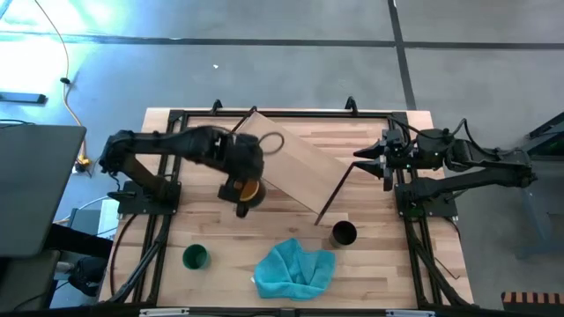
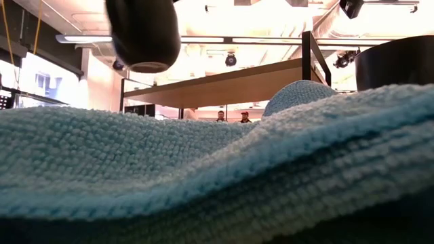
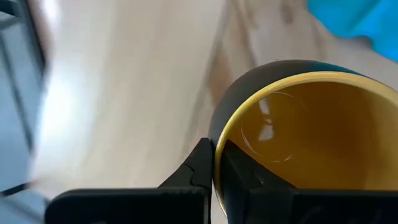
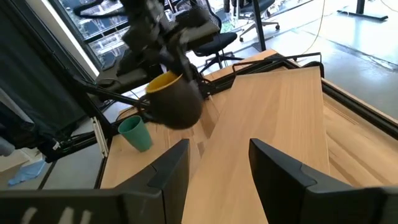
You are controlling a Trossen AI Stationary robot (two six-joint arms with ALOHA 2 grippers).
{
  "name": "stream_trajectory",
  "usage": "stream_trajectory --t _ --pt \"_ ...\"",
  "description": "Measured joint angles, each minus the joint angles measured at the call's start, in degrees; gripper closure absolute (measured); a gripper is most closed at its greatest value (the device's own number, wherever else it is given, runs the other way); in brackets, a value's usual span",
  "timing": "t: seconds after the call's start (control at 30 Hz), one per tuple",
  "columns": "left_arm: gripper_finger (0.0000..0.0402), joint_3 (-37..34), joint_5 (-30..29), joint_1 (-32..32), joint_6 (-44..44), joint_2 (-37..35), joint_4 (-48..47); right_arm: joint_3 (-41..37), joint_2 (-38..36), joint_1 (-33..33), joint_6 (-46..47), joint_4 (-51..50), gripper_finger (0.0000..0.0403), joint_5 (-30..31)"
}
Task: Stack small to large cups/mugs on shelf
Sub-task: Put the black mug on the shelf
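Note:
The mug (image 1: 250,188), dark outside and yellow inside, hangs in my left gripper (image 1: 240,195) near the shelf's left side. It also shows in the left wrist view (image 3: 298,124), the right wrist view (image 4: 174,99) and the low view (image 2: 142,34). The shelf (image 1: 304,163), a light wooden board on black legs, stands slantwise across the table's middle. The black cup (image 1: 344,233) stands on the table near the shelf's near end. The green cup (image 1: 195,257) stands at the near left. My right gripper (image 1: 361,157) is open and empty at the shelf's right side. My left gripper pinches the mug's rim (image 3: 217,155), one finger (image 3: 198,169) outside the wall and one (image 3: 244,182) inside it. The fingers come from above, pointing down. The mug hangs below them, lifted clear of the table and tilted a little in the right wrist view.
A teal-blue cloth (image 1: 295,269) lies crumpled at the near edge, between the green and black cups, and fills the front of the low view (image 2: 217,169). Black rails (image 1: 159,220) run along the table's sides. Bare tabletop (image 1: 220,224) lies between the mug and the cloth.

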Motion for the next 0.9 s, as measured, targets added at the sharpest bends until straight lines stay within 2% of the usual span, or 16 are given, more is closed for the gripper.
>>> stream_trajectory --t 0.2,0.57,0.9 --pt "0.0401 2.7 -1.3 6.3 8.3 0.0 -0.5 0.0 0.0 0.0 2.3 0.0 0.0245 0.0" --pt "0.0401 2.9 -1.4 16.8 22.0 0.0 1.4 0.0 0.6 0.0 6.1 0.1 0.0245 0.0" --pt "0.0401 2.9 0.7 21.5 29.9 0.2 5.4 0.0 4.8 0.0 6.1 0.5 0.0245 0.0"
